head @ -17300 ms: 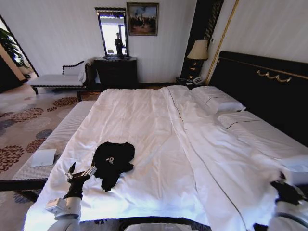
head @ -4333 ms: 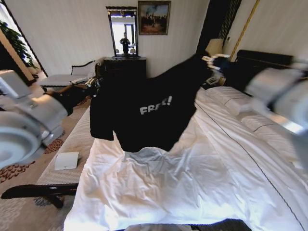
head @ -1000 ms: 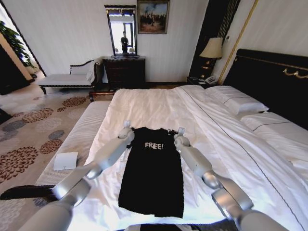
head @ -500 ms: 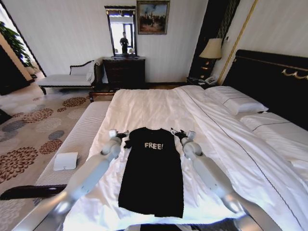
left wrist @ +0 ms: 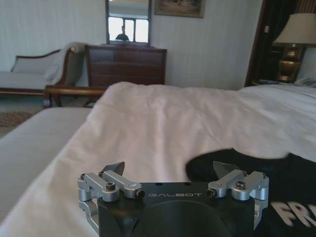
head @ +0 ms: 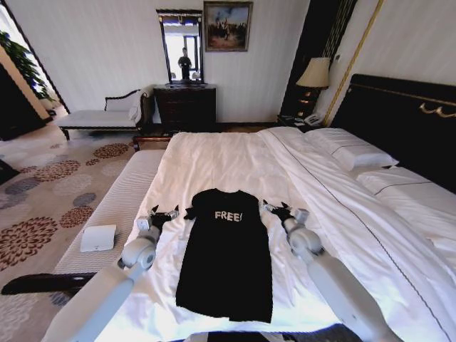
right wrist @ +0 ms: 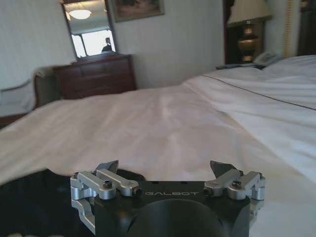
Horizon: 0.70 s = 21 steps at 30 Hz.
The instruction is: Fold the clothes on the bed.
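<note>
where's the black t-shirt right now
In the head view, the T-shirt lies flat on the bed near its foot, between the open left gripper and right gripper.

Both our arms reach forward from lower frame corners, low and roughly parallel, elbows slightly bent. We see left gripper [head: 165, 212] at end of left arm, jaws spread wide, nothing held. Right gripper [head: 276, 209] mirrors it on right side, jaws likewise apart, empty. Wrist views confirm: left gripper fingertips [left wrist: 114, 168] well separated, right gripper fingertips [right wrist: 109, 166] too.

We see the T-shirt [head: 226, 249] lying flat on the bed [head: 214, 160], left gripper [head: 164, 213] just left of it, right gripper [head: 275, 209] just right.
</note>
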Tool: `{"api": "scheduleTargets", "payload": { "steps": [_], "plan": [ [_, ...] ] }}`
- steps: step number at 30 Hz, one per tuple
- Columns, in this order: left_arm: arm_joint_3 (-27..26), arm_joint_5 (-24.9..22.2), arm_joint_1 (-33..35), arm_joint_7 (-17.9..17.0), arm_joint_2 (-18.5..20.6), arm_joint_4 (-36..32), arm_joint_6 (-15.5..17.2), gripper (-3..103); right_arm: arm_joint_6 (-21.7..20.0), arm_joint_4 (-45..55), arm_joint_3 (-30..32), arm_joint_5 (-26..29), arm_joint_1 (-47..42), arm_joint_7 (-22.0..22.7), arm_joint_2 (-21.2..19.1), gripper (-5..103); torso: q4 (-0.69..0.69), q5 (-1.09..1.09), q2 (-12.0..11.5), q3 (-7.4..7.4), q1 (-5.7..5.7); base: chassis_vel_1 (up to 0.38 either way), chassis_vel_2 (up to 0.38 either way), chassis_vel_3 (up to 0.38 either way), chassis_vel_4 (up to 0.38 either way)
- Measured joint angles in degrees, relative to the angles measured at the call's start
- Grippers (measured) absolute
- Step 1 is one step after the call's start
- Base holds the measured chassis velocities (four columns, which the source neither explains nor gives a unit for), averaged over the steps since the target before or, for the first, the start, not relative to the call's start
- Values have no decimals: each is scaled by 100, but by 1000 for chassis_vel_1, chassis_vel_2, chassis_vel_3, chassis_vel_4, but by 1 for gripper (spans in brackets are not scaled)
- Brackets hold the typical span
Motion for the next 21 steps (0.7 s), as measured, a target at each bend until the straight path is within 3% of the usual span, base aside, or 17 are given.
{"api": "scheduleTargets", "payload": {
  "steps": [9,16,21],
  "plan": [
    [-667,302,1078,255,-286,-314,-134,100,117,783,903,-613,-1593,-393,30,100,4,-1,0,0,0,0,0,0,0],
    [-1060,283,1712,390,-360,-591,-172,100,111,1455,1218,-352,-2363,-434,363,100,5,2,-1,1,2,0,0,0,0],
    [-1438,314,2467,567,-526,-905,-281,100,112,1782,1486,-207,-3139,-553,815,100,5,0,-1,0,0,0,0,0,0]
  ]
}}
